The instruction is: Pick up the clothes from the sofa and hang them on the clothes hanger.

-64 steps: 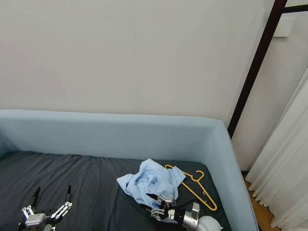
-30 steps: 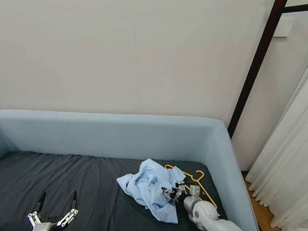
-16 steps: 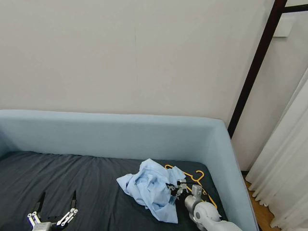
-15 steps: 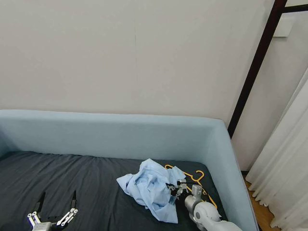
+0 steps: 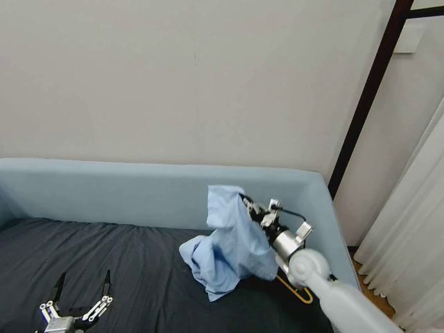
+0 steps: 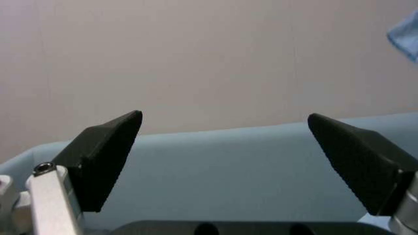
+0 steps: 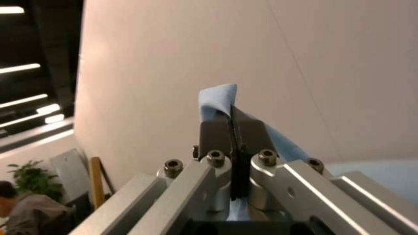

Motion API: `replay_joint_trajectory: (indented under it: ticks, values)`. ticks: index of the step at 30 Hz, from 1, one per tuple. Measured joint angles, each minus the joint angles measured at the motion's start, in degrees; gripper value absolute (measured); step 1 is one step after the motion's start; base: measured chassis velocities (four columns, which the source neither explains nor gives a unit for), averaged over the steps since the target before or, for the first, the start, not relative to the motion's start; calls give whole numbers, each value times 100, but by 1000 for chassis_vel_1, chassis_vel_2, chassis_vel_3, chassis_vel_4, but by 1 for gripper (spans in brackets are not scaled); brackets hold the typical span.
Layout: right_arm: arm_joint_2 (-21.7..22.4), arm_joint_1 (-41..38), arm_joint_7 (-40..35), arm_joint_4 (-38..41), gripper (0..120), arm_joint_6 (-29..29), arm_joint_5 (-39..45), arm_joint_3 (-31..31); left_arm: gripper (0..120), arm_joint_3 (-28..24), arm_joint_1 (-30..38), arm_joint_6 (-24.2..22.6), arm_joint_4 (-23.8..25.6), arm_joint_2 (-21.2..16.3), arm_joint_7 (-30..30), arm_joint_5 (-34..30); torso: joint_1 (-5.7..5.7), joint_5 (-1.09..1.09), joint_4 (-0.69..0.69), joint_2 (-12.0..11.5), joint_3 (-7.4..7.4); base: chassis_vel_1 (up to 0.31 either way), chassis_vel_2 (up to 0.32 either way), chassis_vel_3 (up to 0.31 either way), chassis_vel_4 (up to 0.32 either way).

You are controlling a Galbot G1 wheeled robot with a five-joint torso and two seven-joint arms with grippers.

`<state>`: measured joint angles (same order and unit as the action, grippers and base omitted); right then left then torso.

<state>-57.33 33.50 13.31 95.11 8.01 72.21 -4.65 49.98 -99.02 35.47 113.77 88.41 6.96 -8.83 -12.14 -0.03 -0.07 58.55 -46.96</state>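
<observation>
Down at the left, the left gripper hovers low over the dark seat cushion, fingers spread wide with nothing between them. The left wrist view confirms it: two black fingertips far apart, the sofa's pale blue backrest showing between them, and a corner of blue cloth up at the edge.

Moving across, the backrest runs along the white wall. Now the main event: the light blue garment hangs in the air before the backrest, pinched at its top corner, draping in long folds with its lower end trailing down to the seat cushion.

Just right of that top corner sits the right gripper, its arm reaching up from the lower right. The right wrist view shows the fingers pressed tight together on a peak of blue fabric.

Below the arm, a bit of the orange hanger lies on the cushion by the sofa's right end, apart from the cloth. At far right hangs a white curtain.
</observation>
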Motion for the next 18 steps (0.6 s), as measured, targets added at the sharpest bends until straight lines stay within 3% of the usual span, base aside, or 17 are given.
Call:
replay_joint_trajectory:
  ticks: [11,18]
  values:
    - [333,-2085,-349,-143,0,31,725,-157,100,63,-73,49,173,23,-10,-98,0,0,1,0,0,0,0,0,0]
    - [347,-2599,-583,-215,0,3,926,-15,100,112,-88,84,200,20,-13,-144,0,0,0,0,0,0,0,0,0]
